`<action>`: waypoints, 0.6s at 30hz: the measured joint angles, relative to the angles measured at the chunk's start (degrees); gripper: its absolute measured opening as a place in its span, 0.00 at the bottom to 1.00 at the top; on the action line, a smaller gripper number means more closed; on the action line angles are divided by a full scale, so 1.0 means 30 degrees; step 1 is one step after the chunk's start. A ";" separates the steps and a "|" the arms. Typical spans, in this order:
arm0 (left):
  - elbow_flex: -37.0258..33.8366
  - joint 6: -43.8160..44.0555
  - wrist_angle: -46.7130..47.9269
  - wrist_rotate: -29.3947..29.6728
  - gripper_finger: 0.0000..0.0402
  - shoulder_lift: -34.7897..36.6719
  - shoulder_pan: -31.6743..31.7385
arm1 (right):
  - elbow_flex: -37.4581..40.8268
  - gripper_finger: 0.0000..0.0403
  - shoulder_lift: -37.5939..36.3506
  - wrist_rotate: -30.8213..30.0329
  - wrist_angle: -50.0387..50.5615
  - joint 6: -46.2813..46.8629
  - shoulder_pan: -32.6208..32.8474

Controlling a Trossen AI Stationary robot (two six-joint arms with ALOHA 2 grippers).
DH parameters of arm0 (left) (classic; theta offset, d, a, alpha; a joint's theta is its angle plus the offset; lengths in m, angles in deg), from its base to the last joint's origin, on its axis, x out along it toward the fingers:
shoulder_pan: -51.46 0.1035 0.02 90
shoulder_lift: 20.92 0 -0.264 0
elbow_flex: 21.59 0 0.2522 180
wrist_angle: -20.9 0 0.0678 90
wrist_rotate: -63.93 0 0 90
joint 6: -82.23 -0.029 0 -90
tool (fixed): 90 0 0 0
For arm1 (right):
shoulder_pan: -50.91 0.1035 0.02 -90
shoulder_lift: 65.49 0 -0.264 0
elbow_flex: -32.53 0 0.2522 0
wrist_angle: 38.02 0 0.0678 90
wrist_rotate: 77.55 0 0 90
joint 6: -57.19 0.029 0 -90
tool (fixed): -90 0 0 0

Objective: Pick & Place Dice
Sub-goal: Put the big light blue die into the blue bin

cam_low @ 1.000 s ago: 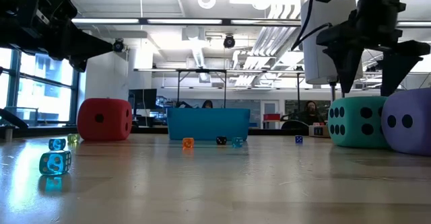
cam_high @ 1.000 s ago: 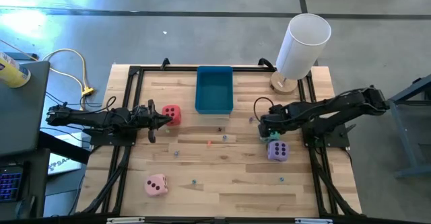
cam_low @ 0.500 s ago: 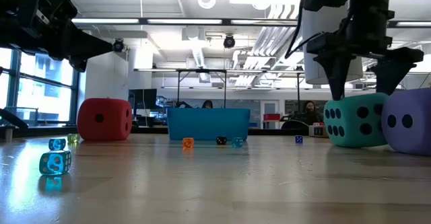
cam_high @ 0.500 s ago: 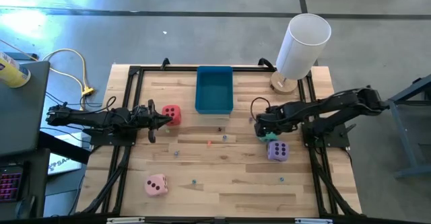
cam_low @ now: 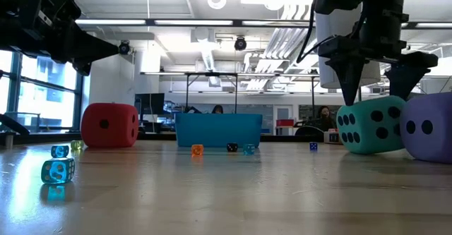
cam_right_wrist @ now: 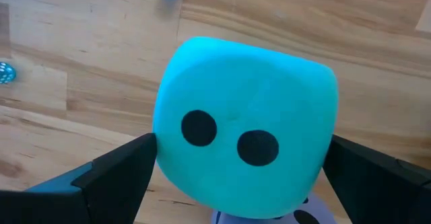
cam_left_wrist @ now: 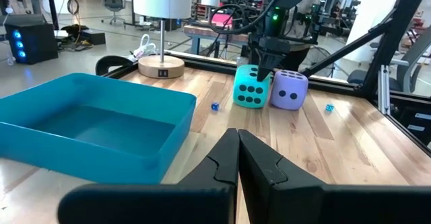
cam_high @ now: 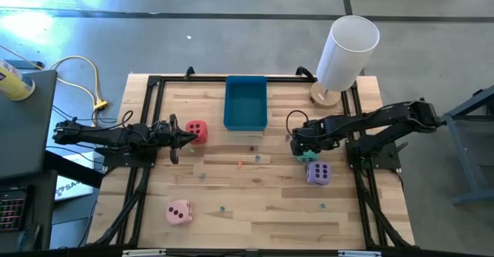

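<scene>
No writing, label, brand or numeral can be read on the large dice or the tray. The only markings there are dark pips, among them two on the top face of the teal die [cam_right_wrist: 246,157] and six on the top face of the lilac die [cam_left_wrist: 289,89].

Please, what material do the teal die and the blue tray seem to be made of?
Teal die: probably soft foam or plush; matte surface, rounded edges and corners, flat dark pips. The look does not settle which.
Blue tray: probably hard plastic; thin straight walls, smooth surface with a slight sheen.
</scene>
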 joint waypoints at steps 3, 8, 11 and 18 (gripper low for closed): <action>0.0000 0.0000 0.0000 0.0000 0.00 0.0000 0.0005 | 0.0001 0.99 0.0007 -0.0042 0.0094 -0.0007 0.0000; 0.0000 0.0000 0.0000 0.0000 0.00 -0.0007 0.0002 | -0.0028 0.99 0.0809 -0.0037 0.0158 -0.0164 0.0022; 0.0000 0.0000 0.0007 -0.0007 0.00 -0.0007 0.0000 | -0.0109 0.99 0.1516 -0.0022 -0.0142 -0.0668 0.0022; 0.0000 0.0000 0.0007 -0.0015 0.00 -0.0003 0.0002 | 0.0071 0.99 0.1866 -0.0540 -0.0293 -0.1086 0.0018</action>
